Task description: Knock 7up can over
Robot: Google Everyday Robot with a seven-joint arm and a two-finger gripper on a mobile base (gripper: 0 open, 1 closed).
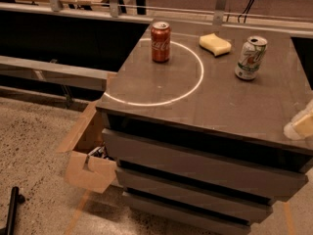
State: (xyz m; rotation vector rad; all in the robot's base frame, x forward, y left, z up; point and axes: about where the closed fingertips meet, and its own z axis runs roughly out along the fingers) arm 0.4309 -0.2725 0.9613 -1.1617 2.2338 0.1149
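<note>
The 7up can [250,58], silver-white with green markings and a pull-tab top, stands upright near the back right of the grey cabinet top [220,102]. A red Coca-Cola can [160,42] stands upright at the back left, inside a white ring of light. Only a pale tip of my gripper [303,125] shows at the right edge of the view, near the front right of the top, well in front of and to the right of the 7up can, not touching it.
A yellow sponge [215,44] lies at the back between the two cans. The cabinet has several drawers below. An open cardboard box [90,155] sits on the floor at its left. A railing [112,6] runs behind the cabinet.
</note>
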